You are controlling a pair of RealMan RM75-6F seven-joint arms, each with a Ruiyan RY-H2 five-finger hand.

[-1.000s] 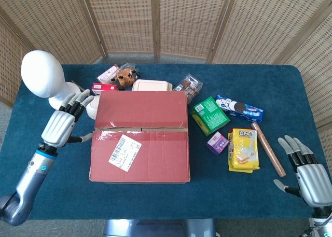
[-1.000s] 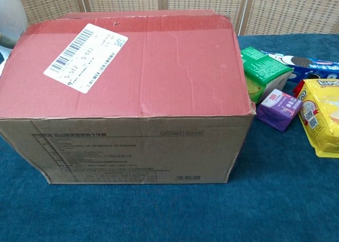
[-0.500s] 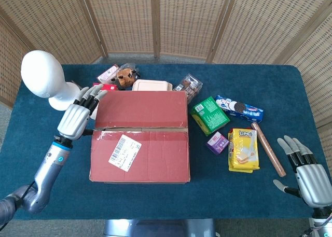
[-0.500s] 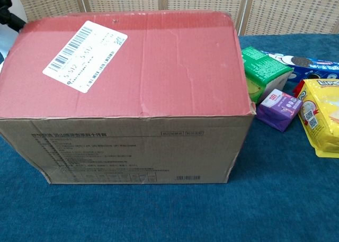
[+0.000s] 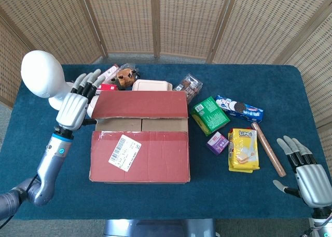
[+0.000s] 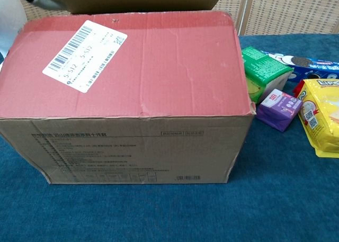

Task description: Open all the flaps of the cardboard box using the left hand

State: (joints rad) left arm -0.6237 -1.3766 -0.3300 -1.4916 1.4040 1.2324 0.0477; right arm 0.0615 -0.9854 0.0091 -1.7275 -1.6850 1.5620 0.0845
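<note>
My left hand [image 5: 72, 108], fingers spread, lifts the far flap [image 5: 140, 104] of the cardboard box [image 5: 140, 156]; near flap [image 6: 132, 62] remains closed. Right hand [image 5: 307, 177] idles open, empty.

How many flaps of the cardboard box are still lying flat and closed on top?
1: the near flap with the white label. The far flap is lifted by the left hand, uncovering two inner flaps, partly hidden.

On the cardboard box [image 6: 132, 93] you see a white barcode label [image 6: 85, 48] reading roughly "5-S12", with fine print on the box's brown front too small to read, while the yellow packet [image 5: 243, 148] shows "LIKO"-like lettering you cannot read surely.
</note>
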